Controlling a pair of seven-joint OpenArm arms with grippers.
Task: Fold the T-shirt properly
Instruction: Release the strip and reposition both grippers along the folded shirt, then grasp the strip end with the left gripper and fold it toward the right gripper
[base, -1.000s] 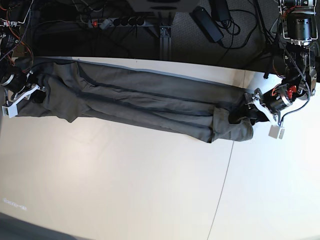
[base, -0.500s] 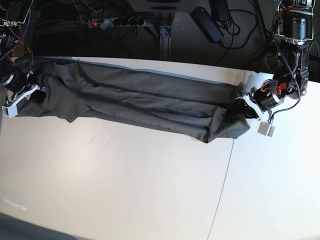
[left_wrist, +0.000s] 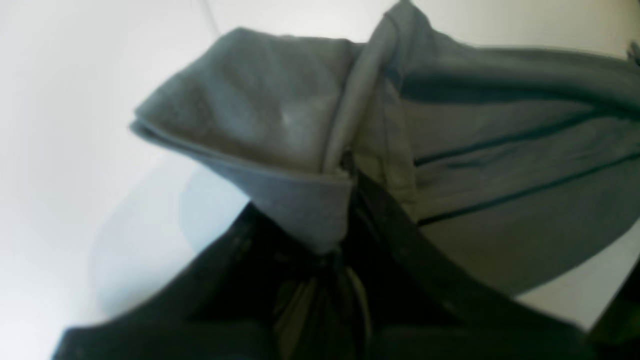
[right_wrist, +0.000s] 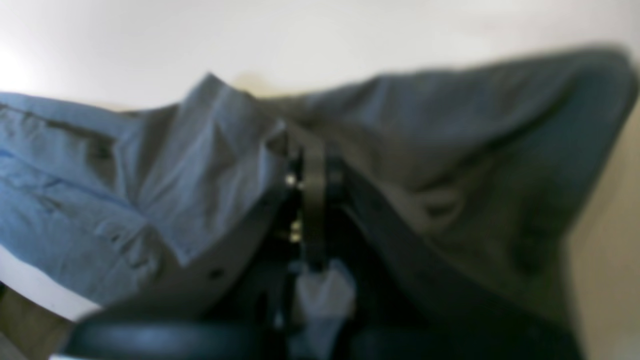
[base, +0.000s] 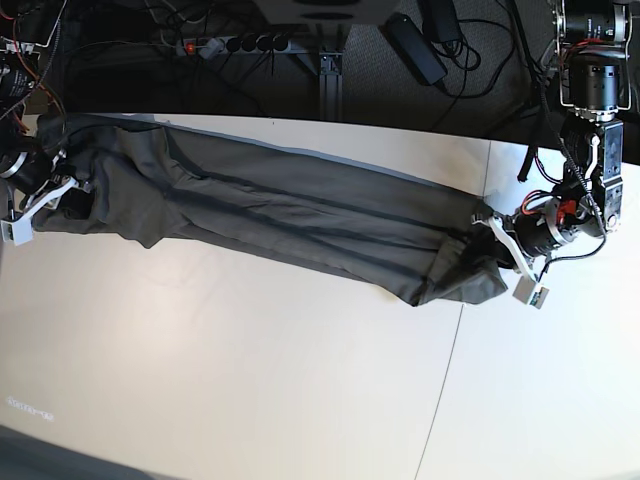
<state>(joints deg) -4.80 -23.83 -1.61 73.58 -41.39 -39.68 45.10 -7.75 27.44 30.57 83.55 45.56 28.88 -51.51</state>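
— Where the left wrist view looks down its own black fingers (left_wrist: 425, 260), what is the left gripper (left_wrist: 335, 245) doing?

— It is pinched tight on a folded corner of the large dark olive-grey cotton T-shirt (left_wrist: 500, 165); the cloth bunches between the jaws and lifts into a peaked flap above them. In the base view that left gripper (base: 497, 243) sits at the shirt's right end.

— And the other one?

— The right gripper (right_wrist: 307, 200) is pressed together on the cloth as well. Its view is blurred, so I can only say fabric seems to wrap both sides of the narrow black jaws. In the base view the right gripper (base: 48, 190) sits at the far left end of the T-shirt (base: 290, 215).

— What has changed from a second ago?

— The left gripper stood wide open at the shirt's end then, with fabric between its fingers; now it has closed on that end. The right-hand end of the garment has also shifted lower on the white tabletop (base: 250, 370), and the left end sits a little further right, so the long band slants more steeply than before. The right gripper has held its clamp throughout.

— How does the shirt look?

— It is folded lengthwise into a long narrow band, stretched between the two grippers across the back half of the table. Several dark creases run along its length. Near the left end a flap hangs below the band's lower edge; at the right end the cloth gathers into a rumpled wedge.
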